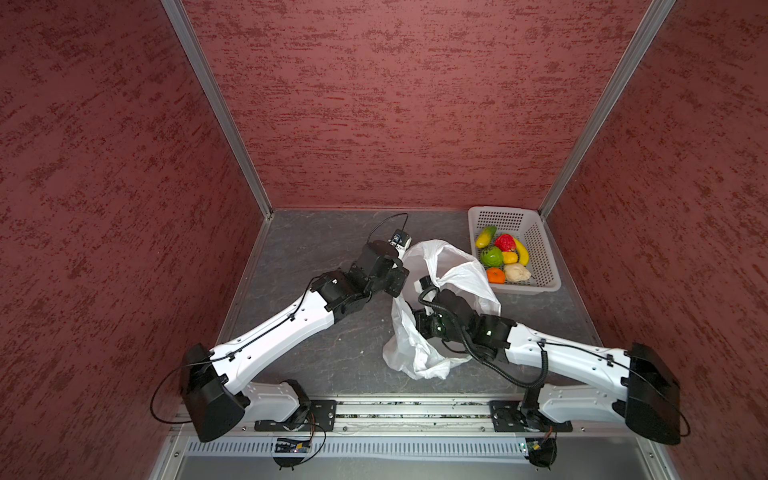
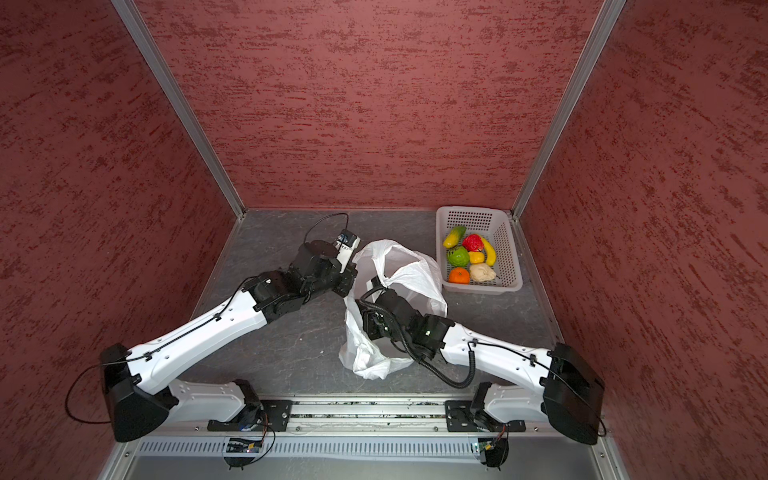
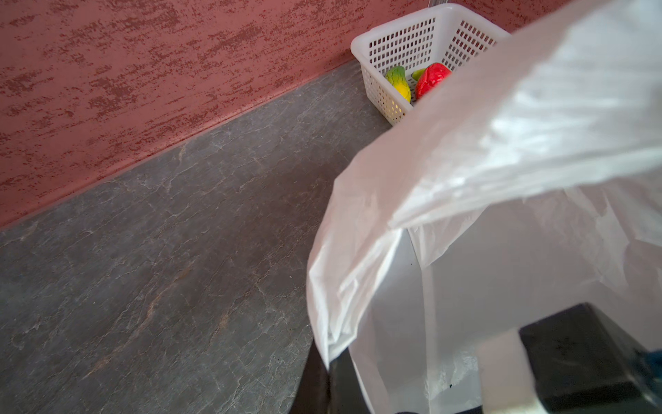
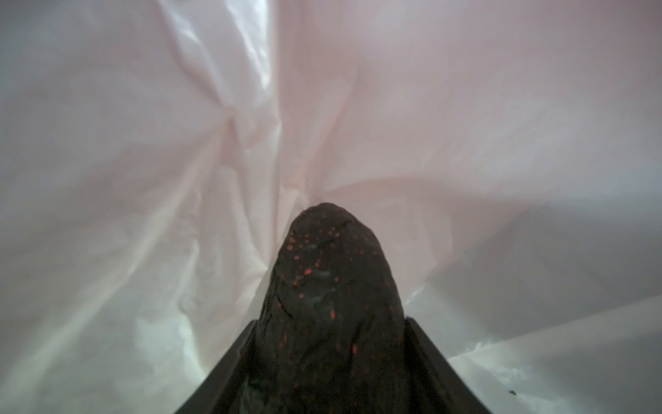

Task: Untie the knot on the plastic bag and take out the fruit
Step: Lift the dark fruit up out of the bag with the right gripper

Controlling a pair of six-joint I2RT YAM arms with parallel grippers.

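Right tool (image 4: pixel 329 320) grips dark fruit (image 4: pixel 329 272) lengthwise, outward.

Thin translucent white plastic bag (image 1: pixel 457 270) (image 2: pixel 411 274) is crumpled, its mouth gaping open, one edge raised and the rest slumped low just beside the white basket (image 1: pixel 498 214). In the basket, packed touching: orange ball (image 1: pixel 495 275), red berry (image 1: pixel 504 242), green apple (image 1: pixel 492 256), banana (image 1: pixel 521 252), yellow-green oblong (image 1: pixel 486 237), beige round (image 1: pixel 517 273), small yellow piece (image 1: pixel 510 257). Dark fruit (image 4: pixel 329 258), red-speckled, sits inside the bag, clamped between the jaws of the right gripper (image 4: pixel 330 320).
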